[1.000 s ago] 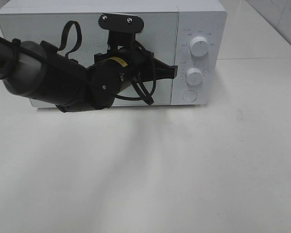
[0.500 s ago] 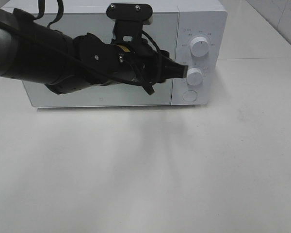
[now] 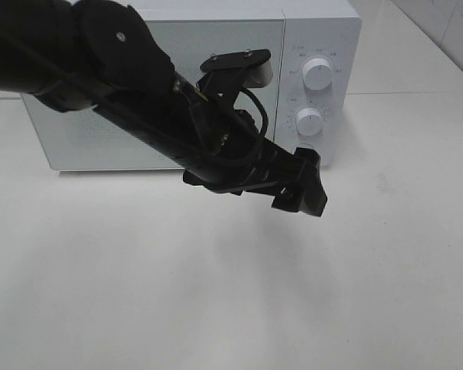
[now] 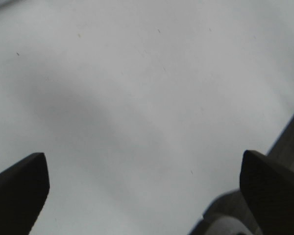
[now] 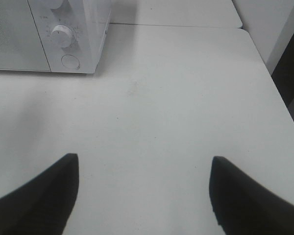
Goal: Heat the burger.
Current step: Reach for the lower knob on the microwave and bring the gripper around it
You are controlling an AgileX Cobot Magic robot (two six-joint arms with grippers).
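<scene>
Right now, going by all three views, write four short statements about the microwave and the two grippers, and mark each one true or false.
1. The microwave door is shut. True.
2. The left gripper is clamped on the lower knob. False: its jaws are open, it holds nothing, and it hangs over the table in front of the microwave.
3. The right gripper is open and empty above the table. True.
4. The microwave has only one knob. False: it has two, with the upper knob above the lower knob.
</scene>
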